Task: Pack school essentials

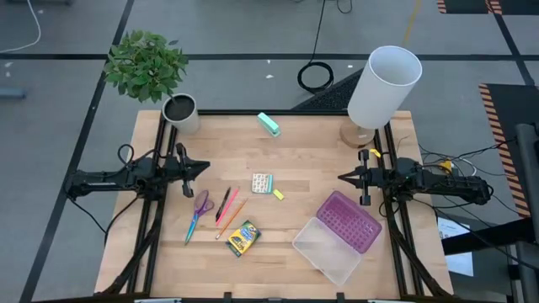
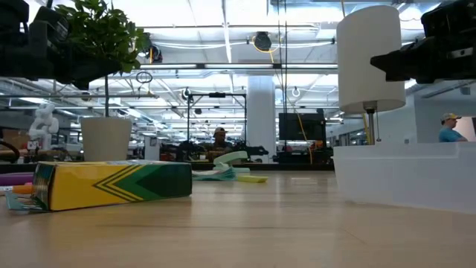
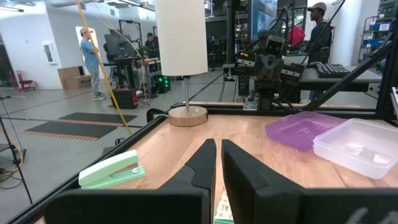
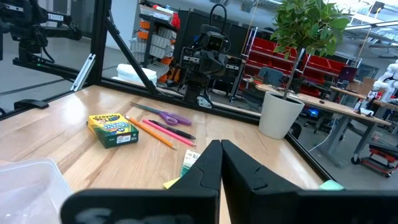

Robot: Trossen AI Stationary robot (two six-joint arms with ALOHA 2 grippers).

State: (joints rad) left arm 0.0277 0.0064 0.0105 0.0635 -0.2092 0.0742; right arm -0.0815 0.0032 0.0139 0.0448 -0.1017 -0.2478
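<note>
Both grippers empty, nothing packed yet.

My left gripper [image 1: 205, 167] and right gripper [image 1: 342, 178] sit nearly closed, well apart from the scissors [image 1: 199, 210], red pen [image 1: 223, 204], pencil [image 1: 232, 217] and crayon box [image 1: 242, 238] mid-table; I risk scattering these close-lying, flat items, or grabbing the teal block [image 1: 269, 124].

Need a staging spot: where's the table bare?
Bare: between the crayon box and the clear case; also between the stapler and the card. Crowded: the scissors, pen and pencil.
</note>
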